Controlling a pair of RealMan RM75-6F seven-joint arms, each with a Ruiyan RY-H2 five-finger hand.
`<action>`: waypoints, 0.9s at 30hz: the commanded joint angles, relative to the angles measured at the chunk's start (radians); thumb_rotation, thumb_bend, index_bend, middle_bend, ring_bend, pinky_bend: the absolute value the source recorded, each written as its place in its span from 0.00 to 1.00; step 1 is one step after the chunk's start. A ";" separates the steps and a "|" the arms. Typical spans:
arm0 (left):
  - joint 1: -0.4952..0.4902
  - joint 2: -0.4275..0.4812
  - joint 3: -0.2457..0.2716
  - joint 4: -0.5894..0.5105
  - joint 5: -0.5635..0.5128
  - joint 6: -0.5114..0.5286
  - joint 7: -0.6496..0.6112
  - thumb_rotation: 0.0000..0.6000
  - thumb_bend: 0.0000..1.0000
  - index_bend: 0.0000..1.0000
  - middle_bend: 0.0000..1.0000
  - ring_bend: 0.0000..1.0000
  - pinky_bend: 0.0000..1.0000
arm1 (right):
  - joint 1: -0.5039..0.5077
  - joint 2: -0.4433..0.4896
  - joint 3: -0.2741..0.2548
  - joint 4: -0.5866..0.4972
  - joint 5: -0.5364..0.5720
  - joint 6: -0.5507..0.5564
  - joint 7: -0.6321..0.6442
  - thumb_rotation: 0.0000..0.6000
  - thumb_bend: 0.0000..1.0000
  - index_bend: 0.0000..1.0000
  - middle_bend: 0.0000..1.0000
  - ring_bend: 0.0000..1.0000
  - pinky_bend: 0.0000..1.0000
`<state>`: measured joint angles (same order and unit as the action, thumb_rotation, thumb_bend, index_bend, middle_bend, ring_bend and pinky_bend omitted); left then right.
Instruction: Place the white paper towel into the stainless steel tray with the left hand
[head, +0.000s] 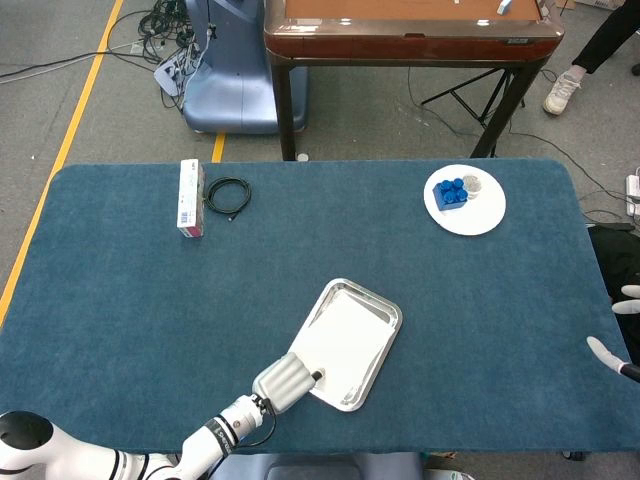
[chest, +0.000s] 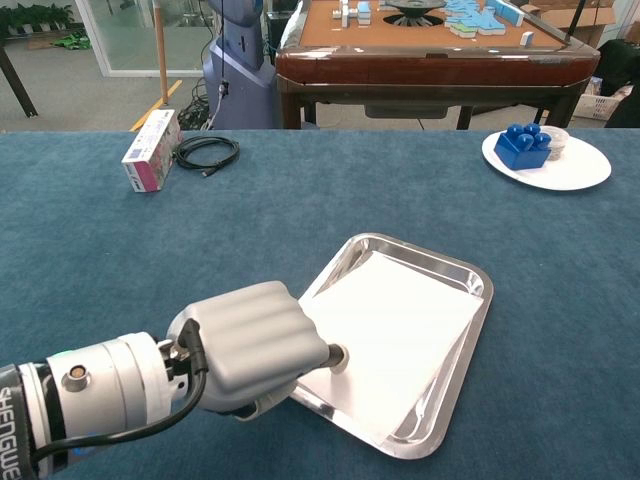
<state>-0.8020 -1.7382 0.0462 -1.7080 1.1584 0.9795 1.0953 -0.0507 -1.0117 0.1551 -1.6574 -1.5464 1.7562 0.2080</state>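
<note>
The white paper towel (head: 345, 335) (chest: 395, 325) lies flat inside the stainless steel tray (head: 393, 310) (chest: 400, 243), a little right of the table's near middle. My left hand (head: 285, 382) (chest: 250, 340) sits at the tray's near-left corner with its fingers curled. Its thumb presses on the towel's near-left edge, and that corner runs under the hand; it seems to pinch it. My right hand (head: 608, 352) shows only at the far right edge of the head view, off the table, fingers apart and holding nothing.
A white plate (head: 480, 215) (chest: 575, 172) with a blue block (head: 450, 192) stands at the back right. At the back left lie a pink-and-white box (head: 190, 197) (chest: 150, 137) and a coiled black cable (head: 228, 195) (chest: 205, 152). A brown table stands beyond the far edge.
</note>
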 joint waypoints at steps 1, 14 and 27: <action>-0.006 -0.004 -0.004 -0.003 -0.011 0.004 0.015 1.00 0.63 0.26 1.00 0.99 1.00 | 0.000 0.000 0.000 0.000 -0.001 0.000 0.000 1.00 0.12 0.45 0.35 0.27 0.43; -0.038 -0.034 -0.017 -0.004 -0.085 0.017 0.075 1.00 0.63 0.26 1.00 0.99 1.00 | -0.004 0.002 0.002 0.001 -0.001 0.009 0.014 1.00 0.12 0.45 0.35 0.27 0.43; -0.062 -0.048 -0.022 0.024 -0.100 0.025 0.060 1.00 0.63 0.26 1.00 0.99 1.00 | -0.005 0.003 0.003 0.002 -0.001 0.010 0.019 1.00 0.12 0.45 0.35 0.27 0.43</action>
<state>-0.8641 -1.7863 0.0247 -1.6845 1.0589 1.0047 1.1555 -0.0558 -1.0082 0.1578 -1.6551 -1.5478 1.7666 0.2271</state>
